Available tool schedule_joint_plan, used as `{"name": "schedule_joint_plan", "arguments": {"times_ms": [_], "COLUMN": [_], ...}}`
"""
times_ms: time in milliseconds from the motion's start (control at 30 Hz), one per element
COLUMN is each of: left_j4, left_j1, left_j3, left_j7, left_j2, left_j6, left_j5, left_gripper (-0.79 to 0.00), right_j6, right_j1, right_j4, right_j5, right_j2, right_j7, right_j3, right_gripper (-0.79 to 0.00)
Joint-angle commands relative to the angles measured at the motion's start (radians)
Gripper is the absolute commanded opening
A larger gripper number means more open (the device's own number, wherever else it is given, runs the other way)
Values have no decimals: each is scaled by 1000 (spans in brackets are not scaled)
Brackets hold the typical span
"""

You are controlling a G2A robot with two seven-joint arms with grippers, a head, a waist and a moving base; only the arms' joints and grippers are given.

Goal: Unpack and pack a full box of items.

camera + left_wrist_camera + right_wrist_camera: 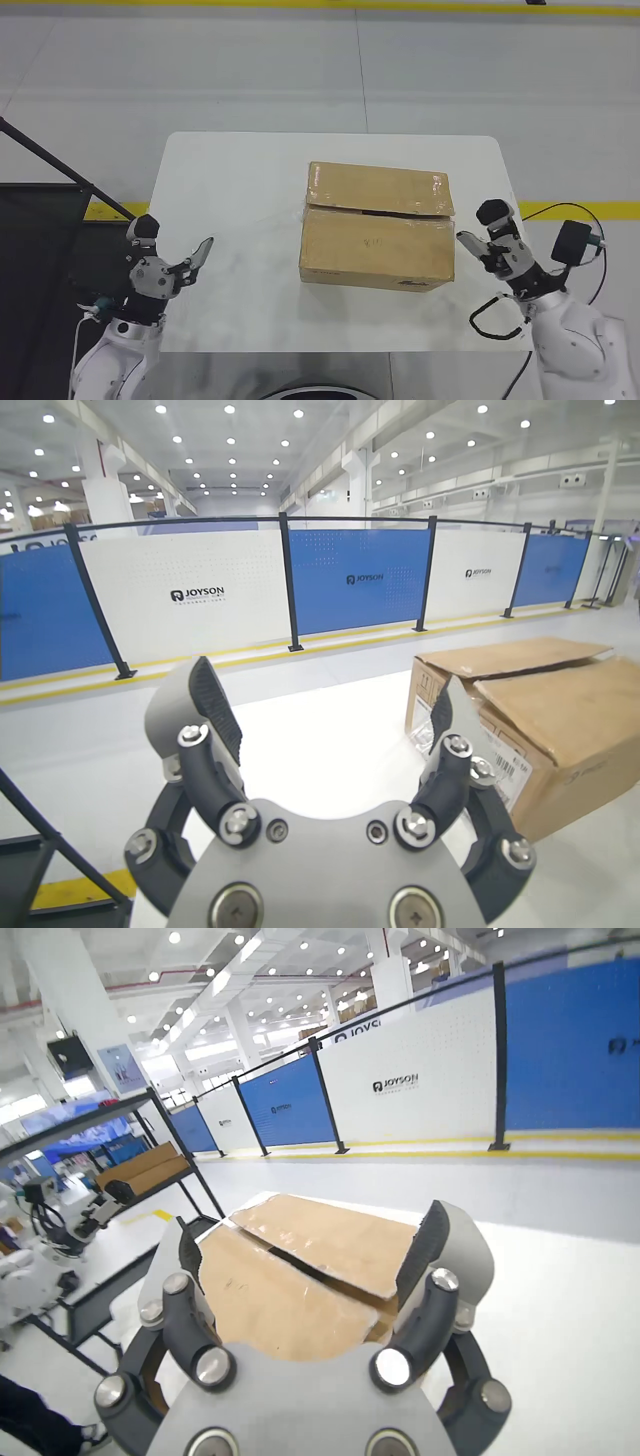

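- We see the cardboard box (375, 225) resting on the white table (230, 180), a little right of centre, with its long side facing the near edge.
- Its two top flaps are folded down. A dark seam runs left to right between them, and the far flap sits slightly higher than the near one.
- In the left wrist view the box (550, 720) shows a white printed label on its side (we leave the print unread).
- The left gripper (190, 262) hangs over the near left part of the table, well apart from the box. In its own view the left gripper (325, 680) has its ribbed fingers (215, 705) spread wide with nothing between them.
- The right gripper (480, 235) is at the right edge of the table, just beside the box's right end. We cannot tell whether it touches the cardboard.
- In the right wrist view the right gripper (310, 1223) is also spread apart and holds nothing. The box (280, 1278) lies beyond it, framed between the two fingers.
- A yellow floor line (590, 210) runs behind the table on the right.
- A fence of blue and white panels (350, 580) stands across the floor on the far side.
- A black metal rack (150, 1178) holding flat cardboard stands to the left of the table.
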Motion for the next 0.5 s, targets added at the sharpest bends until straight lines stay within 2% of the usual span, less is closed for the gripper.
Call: {"name": "schedule_joint_plan", "arguments": {"times_ms": [0, 133, 267, 367, 467], "left_j4": [12, 34, 46, 51, 57], "left_j1": [-13, -35, -52, -60, -64], "left_j3": [0, 4, 13, 19, 21], "left_j7": [-11, -39, -53, -54, -49], "left_j2": [-1, 0, 0, -1, -1], "left_j6": [-17, -47, -60, -62, -68], "left_j5": [-53, -87, -89, -88, -87], "left_gripper": [0, 0, 0, 0, 0], "right_j6": [7, 65, 129, 146, 155], "right_j1": [16, 56, 96, 124, 140], "right_j4": [30, 85, 131, 161, 181], "right_j5": [198, 457, 595, 645, 646], "right_j2": [12, 33, 47, 54, 57], "right_j7": [172, 404, 572, 655, 658], "right_j3": [4, 12, 1, -13, -14], "right_gripper": [0, 0, 0, 0, 0]}}
